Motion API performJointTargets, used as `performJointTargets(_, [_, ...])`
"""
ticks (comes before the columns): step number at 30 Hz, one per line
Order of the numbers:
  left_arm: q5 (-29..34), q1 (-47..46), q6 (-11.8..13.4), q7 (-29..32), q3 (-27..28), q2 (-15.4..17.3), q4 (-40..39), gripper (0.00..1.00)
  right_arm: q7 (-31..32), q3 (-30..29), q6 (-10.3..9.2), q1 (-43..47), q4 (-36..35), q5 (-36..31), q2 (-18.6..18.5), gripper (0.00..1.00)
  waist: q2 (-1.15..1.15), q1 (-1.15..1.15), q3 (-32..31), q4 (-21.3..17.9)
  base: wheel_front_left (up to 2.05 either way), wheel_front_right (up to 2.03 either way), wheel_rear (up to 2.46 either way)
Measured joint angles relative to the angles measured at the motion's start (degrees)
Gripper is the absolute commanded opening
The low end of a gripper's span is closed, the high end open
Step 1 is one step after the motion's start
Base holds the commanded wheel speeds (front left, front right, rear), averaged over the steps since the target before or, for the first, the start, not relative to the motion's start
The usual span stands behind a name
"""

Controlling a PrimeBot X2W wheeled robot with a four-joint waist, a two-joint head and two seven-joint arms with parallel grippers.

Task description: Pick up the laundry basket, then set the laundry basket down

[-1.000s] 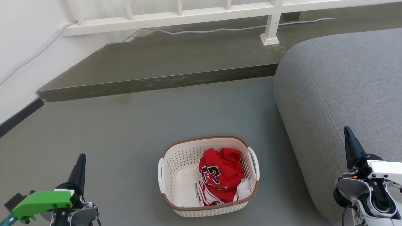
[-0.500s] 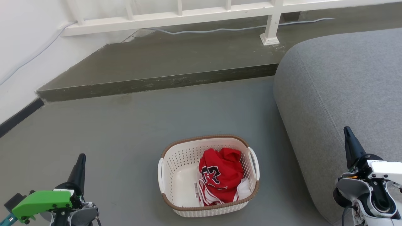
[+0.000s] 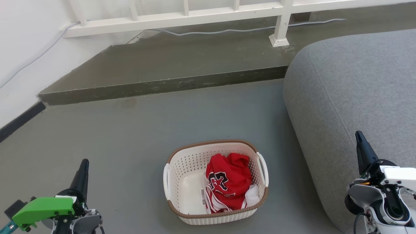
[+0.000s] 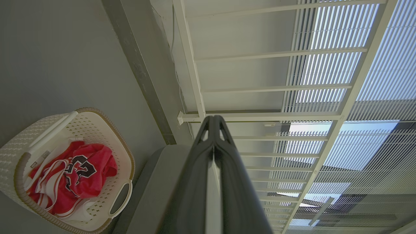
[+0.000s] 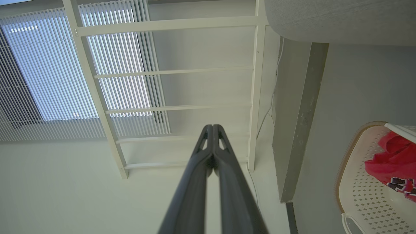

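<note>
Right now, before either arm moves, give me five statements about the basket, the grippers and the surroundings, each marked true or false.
1. The small cream-white perforated plastic laundry basket with a brown woven-look rim stands on the grey floor. True.
2. A crumpled red jersey lies inside it. True.
3. The left gripper grips the basket. False: its fingers are shut on nothing, apart from the basket.
4. The right gripper is shut on nothing. True.
5. The grey upholstered sofa sits on the basket's left. False: it is to the basket's right.
</note>
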Motion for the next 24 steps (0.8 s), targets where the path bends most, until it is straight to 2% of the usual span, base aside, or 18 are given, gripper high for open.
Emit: performJointTargets(24, [0.0, 0.0, 0.0, 0.04, 0.09, -0.04, -0.07, 0.0, 0.18, -0.04, 0.0, 0.0, -0.02, -0.01, 0.05, 0.0, 0.0, 0.0, 0.01, 0.0, 0.0, 0.0, 0.0])
